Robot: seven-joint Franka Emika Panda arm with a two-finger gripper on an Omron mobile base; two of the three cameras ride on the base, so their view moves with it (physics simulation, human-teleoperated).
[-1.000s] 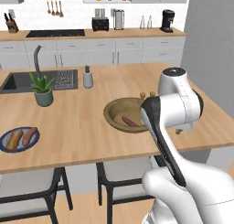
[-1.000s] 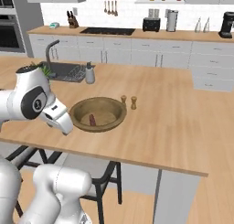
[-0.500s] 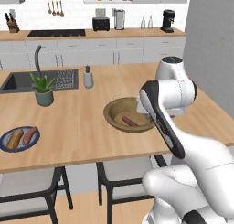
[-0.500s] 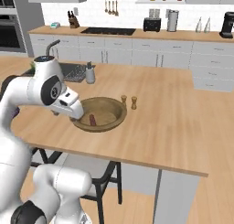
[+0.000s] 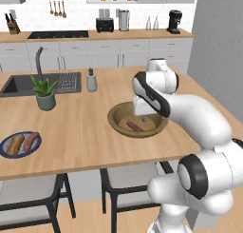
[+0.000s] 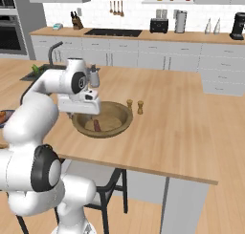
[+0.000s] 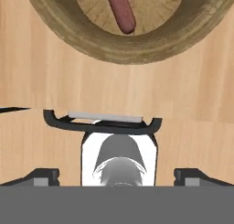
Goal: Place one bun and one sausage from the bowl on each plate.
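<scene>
The brown wooden bowl (image 5: 114,117) (image 6: 125,117) (image 7: 59,31) stands mid-counter with one red-brown sausage (image 5: 134,127) (image 6: 97,125) (image 7: 121,10) lying on its pale inside. My gripper (image 5: 142,112) (image 6: 78,114) (image 7: 117,174) hangs open just outside the bowl's rim, fingers pointing down at the bare counter, with nothing between them. Far to the left near the counter's front edge, a blue plate (image 5: 5,151) carries a bun (image 5: 16,143) and a sausage (image 5: 31,140). No bun lies in the bowl.
Two small wooden shakers (image 6: 135,105) stand just beyond the bowl. A potted plant (image 5: 45,92), a grey bottle (image 5: 91,80) and the sink (image 5: 19,84) sit at the back left. Stools (image 5: 123,179) are tucked under the counter's front edge.
The arm has swung in from the counter's front edge to the bowl's rim. The gripper stayed open. Bowl, sausage and plate have not moved.
</scene>
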